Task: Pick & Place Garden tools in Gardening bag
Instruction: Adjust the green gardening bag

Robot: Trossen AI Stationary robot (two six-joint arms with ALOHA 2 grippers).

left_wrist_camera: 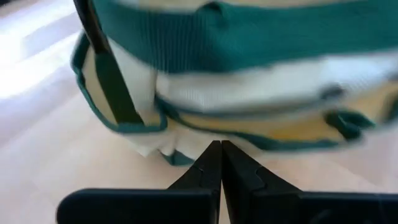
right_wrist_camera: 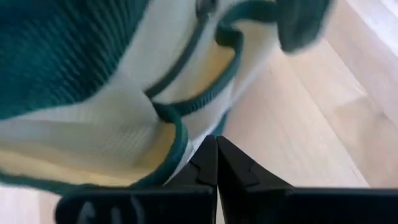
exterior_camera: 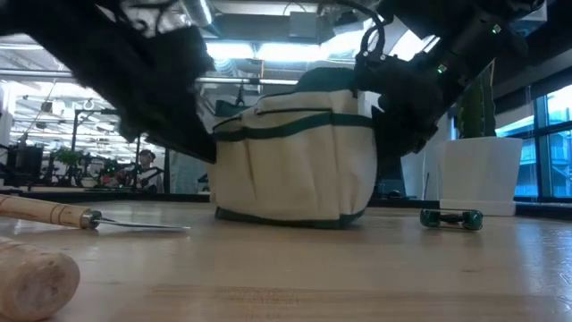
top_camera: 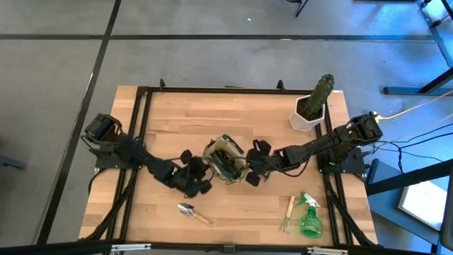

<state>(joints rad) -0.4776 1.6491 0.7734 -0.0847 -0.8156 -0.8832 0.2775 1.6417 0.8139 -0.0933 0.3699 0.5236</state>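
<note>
The gardening bag (top_camera: 225, 161), beige with green trim, stands upright at the table's middle (exterior_camera: 295, 161). My left gripper (top_camera: 205, 176) is shut at the bag's left side, its fingertips (left_wrist_camera: 219, 149) about halfway up the bag. My right gripper (top_camera: 250, 172) is shut at the bag's right side (right_wrist_camera: 214, 142). Both point slanting down, with nothing between the fingers. A wooden-handled trowel (top_camera: 195, 212), a hand fork (top_camera: 287, 214) and a green spray bottle (top_camera: 308, 219) lie flat near the table's front edge. My left gripper has its shut fingertips beside the bag's left side, about halfway up, coming slanting down from the table's left; whether they touch it I cannot tell. My right gripper has its shut fingertips at a green-trimmed pocket edge (right_wrist_camera: 180, 146) low on the bag's right side, coming slanting down from the table's right; whether they touch it I cannot tell.
A cactus in a white pot (top_camera: 311, 108) stands at the table's far right corner. A black frame (top_camera: 141, 127) runs around the table. Bare wood lies between the bag and the tools at the front.
</note>
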